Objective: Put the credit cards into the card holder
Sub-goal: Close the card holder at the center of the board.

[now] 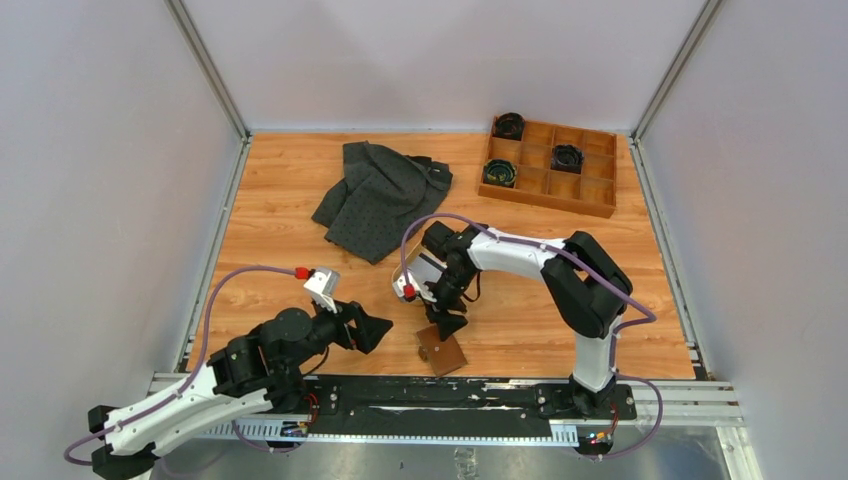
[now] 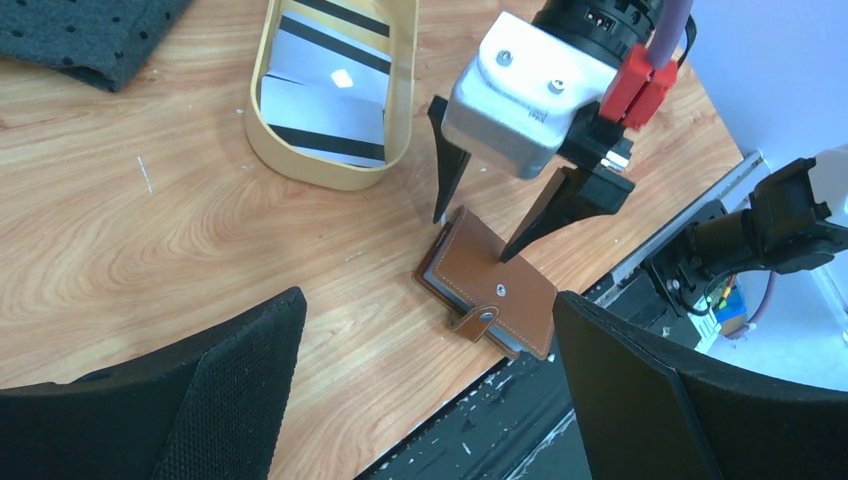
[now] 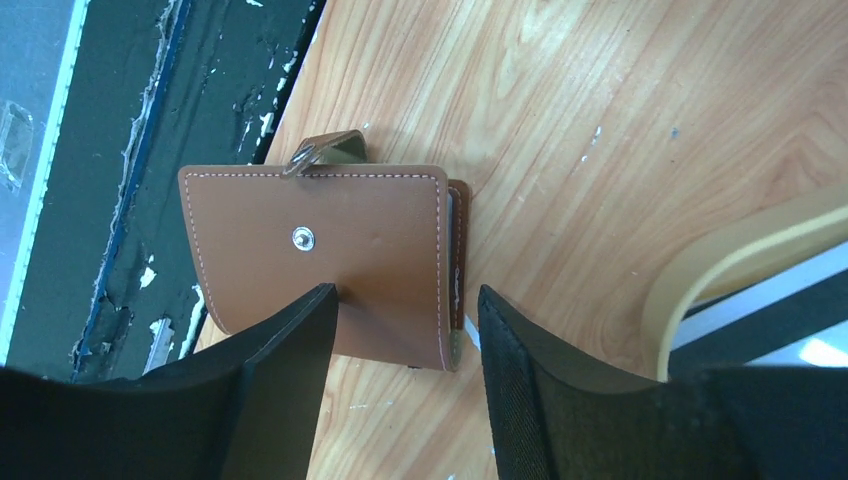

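Several credit cards [image 2: 320, 110] in tray [image 2: 330, 178] — plain from left wrist, largely hidden overhead

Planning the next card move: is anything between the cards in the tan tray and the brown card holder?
Bare wood lies between the credit cards in the tray and the card holder. But the holder is folded shut, and the right gripper is closing on it.

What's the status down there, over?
Left claw open, empty. Right claw closing, tips at folded wallet, strap unsnapped. Cards in tray. Nothing in the way.
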### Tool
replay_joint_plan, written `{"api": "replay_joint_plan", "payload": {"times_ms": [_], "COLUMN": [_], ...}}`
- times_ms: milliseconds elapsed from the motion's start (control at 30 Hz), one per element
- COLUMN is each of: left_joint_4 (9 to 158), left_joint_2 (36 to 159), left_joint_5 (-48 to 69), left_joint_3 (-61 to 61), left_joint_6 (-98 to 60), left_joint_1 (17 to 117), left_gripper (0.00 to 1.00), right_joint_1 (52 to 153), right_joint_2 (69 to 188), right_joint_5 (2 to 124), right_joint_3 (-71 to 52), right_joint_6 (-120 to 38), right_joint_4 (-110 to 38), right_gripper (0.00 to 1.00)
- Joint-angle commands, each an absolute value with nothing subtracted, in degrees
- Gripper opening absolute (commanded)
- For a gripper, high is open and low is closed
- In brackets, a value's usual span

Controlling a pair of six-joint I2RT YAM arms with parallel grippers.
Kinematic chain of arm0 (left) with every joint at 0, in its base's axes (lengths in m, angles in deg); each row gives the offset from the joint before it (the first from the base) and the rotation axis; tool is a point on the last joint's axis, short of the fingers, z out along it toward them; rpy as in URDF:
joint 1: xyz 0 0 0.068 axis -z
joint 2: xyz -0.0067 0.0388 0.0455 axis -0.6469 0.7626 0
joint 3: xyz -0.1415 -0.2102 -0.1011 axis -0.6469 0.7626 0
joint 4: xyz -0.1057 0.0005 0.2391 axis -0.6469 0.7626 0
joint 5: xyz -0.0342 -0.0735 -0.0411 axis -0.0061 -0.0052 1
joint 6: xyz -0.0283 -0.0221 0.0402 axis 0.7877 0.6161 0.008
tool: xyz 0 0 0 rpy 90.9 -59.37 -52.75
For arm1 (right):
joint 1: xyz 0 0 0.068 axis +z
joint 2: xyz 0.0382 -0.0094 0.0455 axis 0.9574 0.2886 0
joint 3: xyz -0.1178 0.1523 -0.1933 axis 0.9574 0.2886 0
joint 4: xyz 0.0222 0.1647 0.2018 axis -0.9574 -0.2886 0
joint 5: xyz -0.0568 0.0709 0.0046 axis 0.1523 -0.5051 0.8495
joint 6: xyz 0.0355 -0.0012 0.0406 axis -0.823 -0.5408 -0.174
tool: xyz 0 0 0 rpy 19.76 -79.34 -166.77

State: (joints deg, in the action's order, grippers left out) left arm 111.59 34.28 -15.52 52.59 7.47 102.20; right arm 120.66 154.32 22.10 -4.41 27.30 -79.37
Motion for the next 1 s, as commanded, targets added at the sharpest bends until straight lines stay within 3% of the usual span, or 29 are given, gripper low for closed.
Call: {"api": "replay_joint_plan", "payload": {"times_ms": [0, 100, 233, 300, 633, 800, 967], "left_joint_4": [112.06, 112.23, 111.42, 110.08, 92.14, 86.19, 82.44], "left_joint_2": [32.84, 32.79, 32.86, 33.16, 45.60, 56.12, 67.33], "left_joint_5": [-16.71, -16.41, -15.96, -15.28, -6.69, -4.49, -3.22], "left_joint_3": [53.81, 53.91, 54.48, 55.04, 57.12, 54.19, 49.71], "left_joint_6": [8.05, 8.38, 8.76, 9.07, 9.77, 8.19, 8.75], "left_joint_1": [102.03, 102.02, 102.02, 102.03, 102.02, 102.05, 102.01], "left_gripper": [0.98, 0.97, 0.97, 0.97, 0.96, 0.96, 0.96], "right_joint_1": [122.33, 122.31, 121.82, 120.77, 103.49, 92.96, 87.12], "right_joint_2": [156.75, 157.12, 154.32, 152.10, 139.51, 139.63, 142.47], "right_joint_5": [25.51, 26.68, 28.00, 28.13, 33.96, 43.14, 39.73], "right_joint_3": [-4.23, -4.01, -1.53, 0.72, 9.71, 10.57, 10.86], "right_joint_6": [24.13, 23.06, 22.75, 22.06, 9.18, 0.09, -8.38], "right_joint_4": [-78.30, -78.30, -78.17, -77.57, -71.46, -70.74, -71.56], "right_gripper": [0.54, 0.40, 0.09, 0.00, 0.00, 0.00, 0.01]}}
